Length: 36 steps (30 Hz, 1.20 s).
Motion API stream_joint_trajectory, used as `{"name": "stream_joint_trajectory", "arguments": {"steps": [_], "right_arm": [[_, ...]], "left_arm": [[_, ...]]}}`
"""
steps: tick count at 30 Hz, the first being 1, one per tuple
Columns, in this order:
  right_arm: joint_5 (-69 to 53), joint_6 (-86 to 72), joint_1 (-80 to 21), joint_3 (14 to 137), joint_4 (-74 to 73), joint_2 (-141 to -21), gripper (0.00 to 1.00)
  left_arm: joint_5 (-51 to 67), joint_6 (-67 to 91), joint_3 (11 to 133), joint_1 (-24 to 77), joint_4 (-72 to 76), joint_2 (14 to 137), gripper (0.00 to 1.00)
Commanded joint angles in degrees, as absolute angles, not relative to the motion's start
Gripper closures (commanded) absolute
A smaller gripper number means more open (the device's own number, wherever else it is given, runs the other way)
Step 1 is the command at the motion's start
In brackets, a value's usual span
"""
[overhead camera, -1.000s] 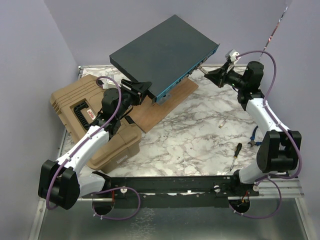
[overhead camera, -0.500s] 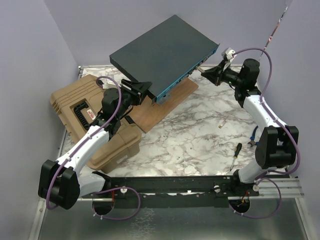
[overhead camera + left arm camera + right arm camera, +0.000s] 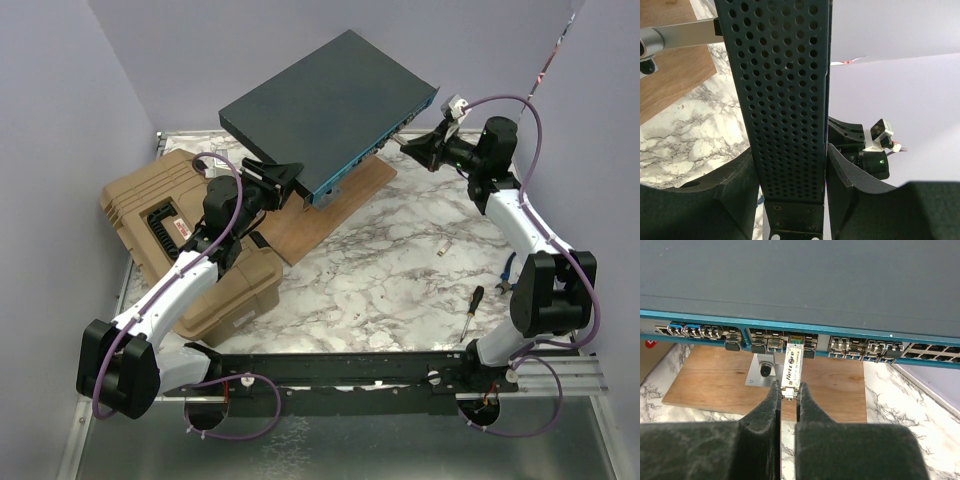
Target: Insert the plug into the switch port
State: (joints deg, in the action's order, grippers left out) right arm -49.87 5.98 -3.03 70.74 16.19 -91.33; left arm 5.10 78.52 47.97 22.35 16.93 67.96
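Now mid-insertion: plug (image 3: pixel 792 367) pinched in right jaws, nose at a port mouth (image 3: pixel 796 339) on the teal front of the switch (image 3: pixel 790 280), itself clamped edgewise in left jaws and held aslant over the table (image 3: pixel 400 270); next, likely a straight, square push home.

Plug (image 3: pixel 792 367) tip still visible at the port; whether it has started in is unclear.

Arms: white links, black joints on left arm (image 3: pixel 165 295) and right arm (image 3: pixel 527 228)
Cables (image 3: pixel 547 130): purple, looped along each arm
Hands: matte black, two-fingered, left hand (image 3: pixel 292 178) and right hand (image 3: pixel 408 146)
Wrist camera (image 3: pixel 458 105): white block
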Motion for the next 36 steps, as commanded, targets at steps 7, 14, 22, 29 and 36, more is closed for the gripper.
{"name": "stream_joint_trajectory", "arguments": {"steps": [7, 14, 22, 29, 36], "right_arm": [[-46.2, 3.9, -4.9, 68.5, 18.4, -89.2, 0.99], [-43.7, 1.6, -5.2, 65.4, 22.6, -87.4, 0.99], [-43.6, 0.2, -5.4, 65.2, 24.6, -87.5, 0.99], [-43.0, 0.2, -5.6, 64.2, 24.2, -86.3, 0.99], [-38.8, 0.2, -5.9, 60.1, 27.0, -83.5, 0.99]], "left_arm": [[3.5, 77.4, 47.9, 21.4, 12.4, 66.6, 1.0], [3.3, 78.5, 47.9, 21.4, 12.3, 66.8, 1.0], [3.2, 78.5, 47.9, 21.5, 12.2, 66.8, 1.0], [2.9, 78.6, 47.8, 21.4, 12.0, 66.8, 1.0], [1.8, 79.2, 48.1, 21.4, 11.0, 66.6, 1.0]]}}
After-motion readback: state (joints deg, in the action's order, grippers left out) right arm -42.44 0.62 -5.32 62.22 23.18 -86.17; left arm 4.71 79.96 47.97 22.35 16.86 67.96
